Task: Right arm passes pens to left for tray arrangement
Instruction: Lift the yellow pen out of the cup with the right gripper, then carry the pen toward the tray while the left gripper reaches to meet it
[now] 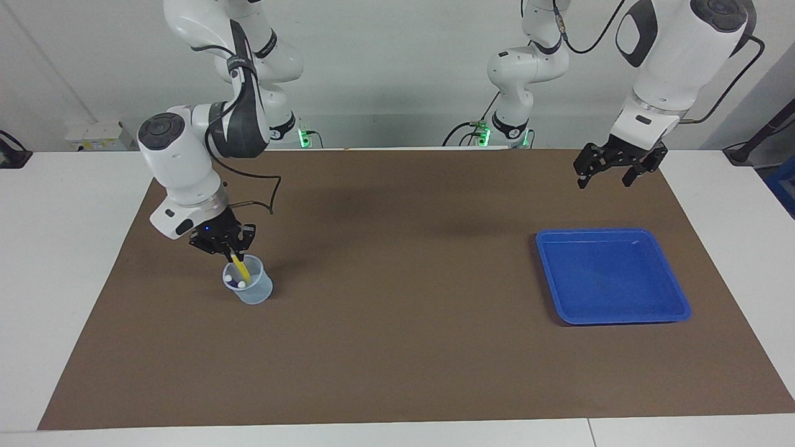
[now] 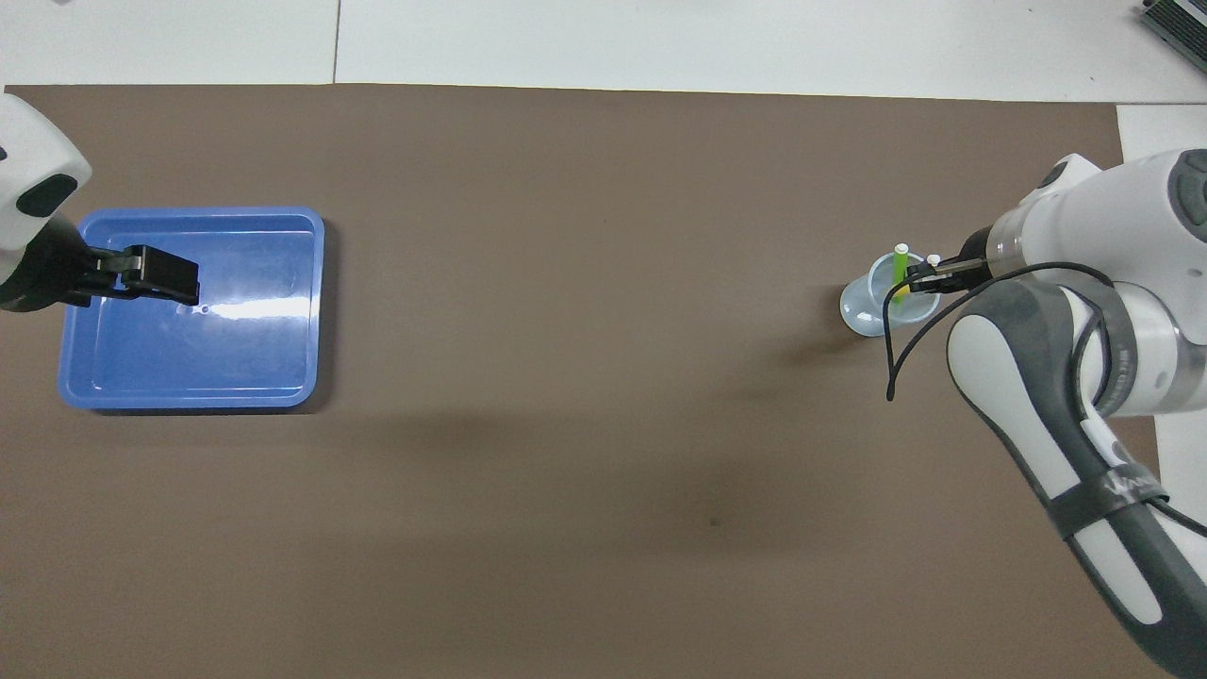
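Observation:
My right gripper [image 1: 228, 247] is shut on the yellow pen [image 1: 240, 269], which slants down into the small clear cup [image 1: 251, 289]. In the overhead view the right gripper [image 2: 929, 279] sits over the cup [image 2: 866, 306], and a green pen [image 2: 901, 266] sticks up out of it. Two pale caps show inside the cup in the facing view. The blue tray [image 1: 674, 297] lies toward the left arm's end of the table with nothing in it. My left gripper [image 1: 604, 182] waits open, high in the air about over the tray [image 2: 189, 401].
A brown mat [image 1: 397, 347] covers most of the white table. The two arm bases stand at the table's robot edge. A black cable [image 2: 891, 363] loops from the right wrist.

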`<state>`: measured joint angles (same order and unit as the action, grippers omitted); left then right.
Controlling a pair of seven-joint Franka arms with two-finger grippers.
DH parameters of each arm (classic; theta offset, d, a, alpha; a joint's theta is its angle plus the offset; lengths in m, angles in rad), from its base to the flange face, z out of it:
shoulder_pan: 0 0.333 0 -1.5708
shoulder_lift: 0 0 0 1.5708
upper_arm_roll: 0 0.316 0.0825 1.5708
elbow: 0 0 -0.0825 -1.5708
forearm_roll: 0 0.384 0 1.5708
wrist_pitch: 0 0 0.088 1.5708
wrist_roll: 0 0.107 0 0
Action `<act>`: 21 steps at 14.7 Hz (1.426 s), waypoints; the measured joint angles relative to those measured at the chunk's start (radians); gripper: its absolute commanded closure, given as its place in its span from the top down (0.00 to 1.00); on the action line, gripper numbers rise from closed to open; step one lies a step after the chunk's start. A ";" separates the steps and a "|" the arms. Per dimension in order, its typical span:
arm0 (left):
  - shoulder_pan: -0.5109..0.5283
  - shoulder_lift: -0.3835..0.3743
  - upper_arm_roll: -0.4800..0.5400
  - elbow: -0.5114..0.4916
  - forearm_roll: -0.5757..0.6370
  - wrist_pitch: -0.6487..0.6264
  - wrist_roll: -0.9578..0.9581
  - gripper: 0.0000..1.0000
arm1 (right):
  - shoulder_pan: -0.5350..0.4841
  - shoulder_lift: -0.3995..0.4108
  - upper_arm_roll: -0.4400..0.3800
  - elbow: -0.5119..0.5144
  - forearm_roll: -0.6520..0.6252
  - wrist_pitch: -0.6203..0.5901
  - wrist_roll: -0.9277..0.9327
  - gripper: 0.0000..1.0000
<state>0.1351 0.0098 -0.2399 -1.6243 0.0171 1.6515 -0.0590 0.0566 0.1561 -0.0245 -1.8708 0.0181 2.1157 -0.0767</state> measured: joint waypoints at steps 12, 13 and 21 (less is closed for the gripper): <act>0.017 0.000 0.013 0.000 0.000 -0.001 0.000 1.00 | 0.008 -0.073 0.030 0.168 0.096 -0.208 0.036 0.00; 0.024 0.000 0.015 -0.001 0.000 -0.001 0.000 1.00 | 0.010 -0.076 0.040 0.187 0.106 -0.227 0.059 0.00; 0.081 0.000 0.018 -0.005 -0.017 -0.018 -0.052 0.93 | 0.066 -0.077 0.112 0.218 0.377 -0.136 0.183 0.00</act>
<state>0.2166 0.0094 -0.2219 -1.6294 0.0001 1.6337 -0.1107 0.1225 0.0789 0.0874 -1.6526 0.3947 1.9794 0.1063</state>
